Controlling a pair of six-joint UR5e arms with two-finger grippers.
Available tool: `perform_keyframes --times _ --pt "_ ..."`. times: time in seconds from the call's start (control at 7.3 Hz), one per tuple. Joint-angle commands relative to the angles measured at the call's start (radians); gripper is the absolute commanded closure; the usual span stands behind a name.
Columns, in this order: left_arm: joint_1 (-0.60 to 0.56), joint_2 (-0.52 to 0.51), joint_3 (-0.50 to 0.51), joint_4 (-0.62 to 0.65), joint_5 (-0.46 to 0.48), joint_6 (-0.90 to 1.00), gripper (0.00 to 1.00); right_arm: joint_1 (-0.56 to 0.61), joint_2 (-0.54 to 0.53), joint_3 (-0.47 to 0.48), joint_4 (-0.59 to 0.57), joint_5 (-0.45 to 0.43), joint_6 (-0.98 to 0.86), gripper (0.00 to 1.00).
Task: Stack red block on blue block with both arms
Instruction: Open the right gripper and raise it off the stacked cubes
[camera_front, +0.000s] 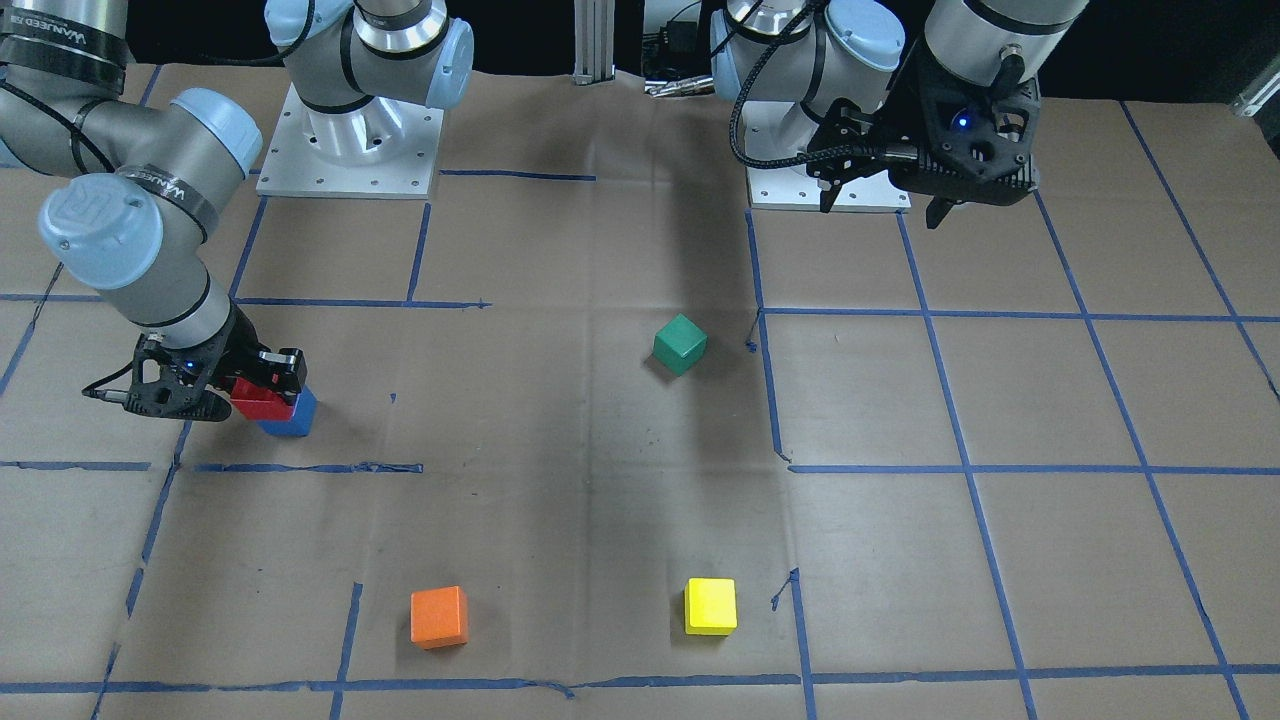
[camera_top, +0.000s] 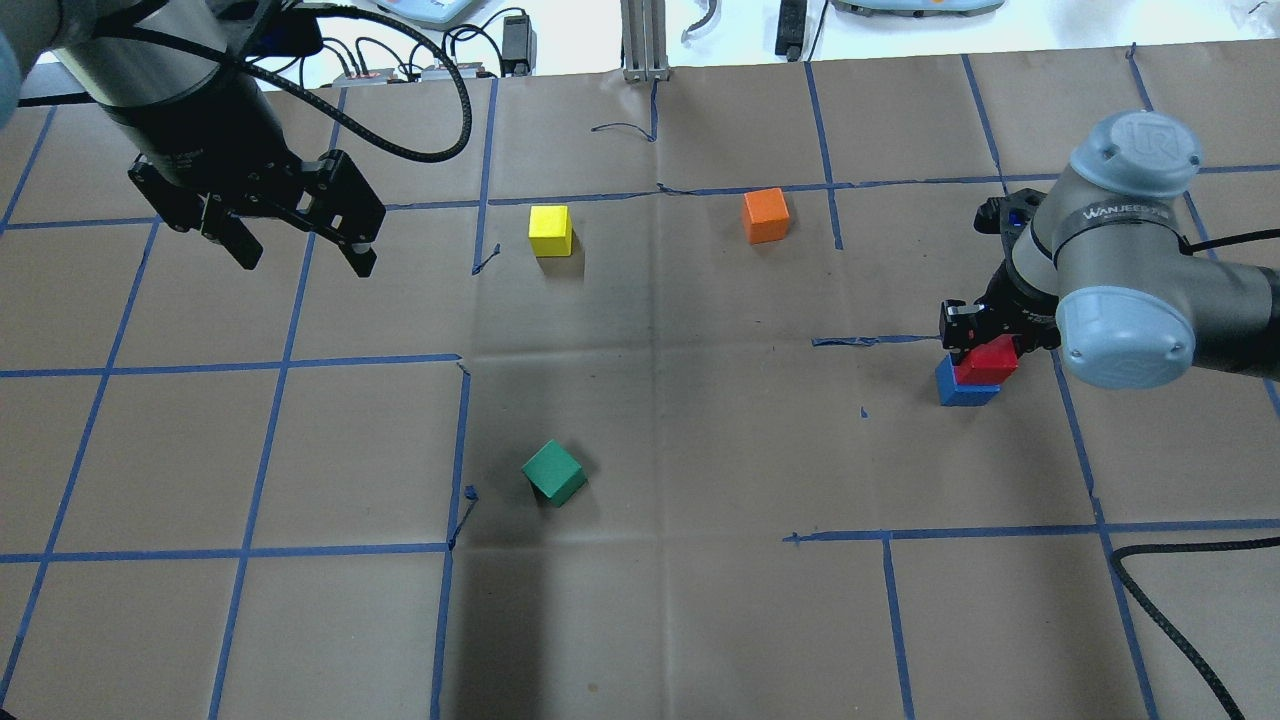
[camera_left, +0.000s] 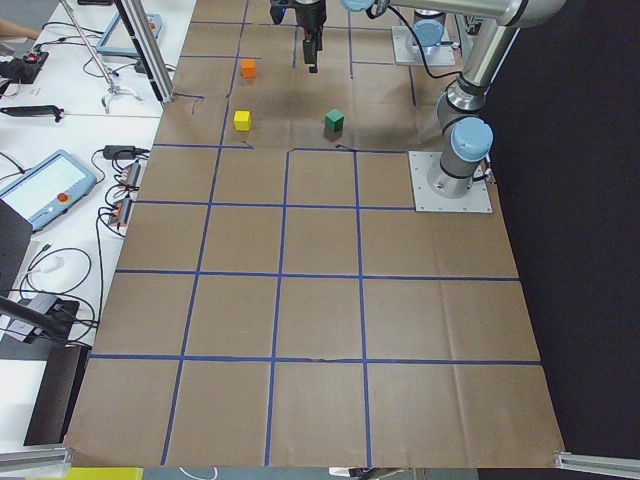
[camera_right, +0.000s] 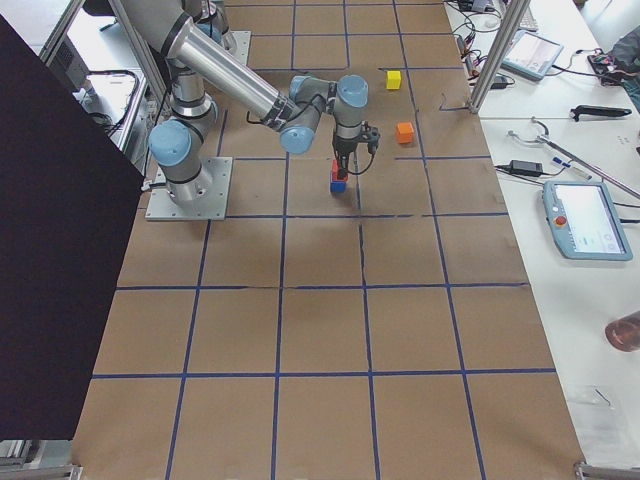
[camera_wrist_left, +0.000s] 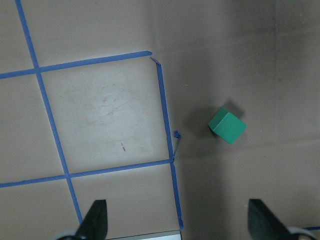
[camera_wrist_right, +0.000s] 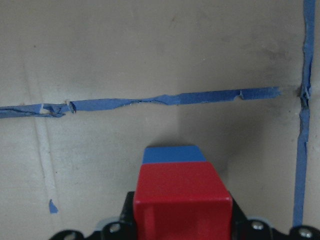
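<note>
While the right gripper (camera_top: 985, 345) is about to open, its fingers clamp the red block (camera_top: 987, 360) from two opposite sides. The block sits squarely between them in the right wrist view, directly over the blue block (camera_top: 962, 388). This grip lets the arm line the cube up before letting go. From overhead the red cube covers most of the blue one, which shows along its left and near edges, so the two look slightly offset. Whether the faces already touch I cannot tell; the right-side view suggests they meet or are just apart. I judge the placing step nearly done, with release left.

The red block is a small matte cube with clean edges. The blue block is the same size and lies flat on the brown paper table (camera_top: 700, 600), on the right side of the overhead view, near a blue tape line.

The left gripper (camera_top: 305, 258) hangs high at the far left, fingers spread and empty, well away from the stack, still moving slowly. A green block (camera_top: 553, 472) lies near the middle; a yellow block (camera_top: 550, 230) and an orange block (camera_top: 765, 215) sit farther off.
</note>
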Motion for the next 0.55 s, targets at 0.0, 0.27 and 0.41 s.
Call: perform_keyframes --times 0.0,0.27,0.41 --pt "0.001 0.013 -0.006 0.032 0.03 0.004 0.0 0.0 -0.002 -0.001 0.0 -0.003 -0.001 0.0" --pt "0.002 0.001 -0.004 0.085 0.035 0.007 0.0 -0.002 -0.002 -0.002 0.001 -0.003 -0.001 0.0" --pt "0.001 0.0 -0.007 0.086 0.035 0.007 0.0 -0.003 -0.005 -0.01 0.0 -0.004 -0.001 0.0"
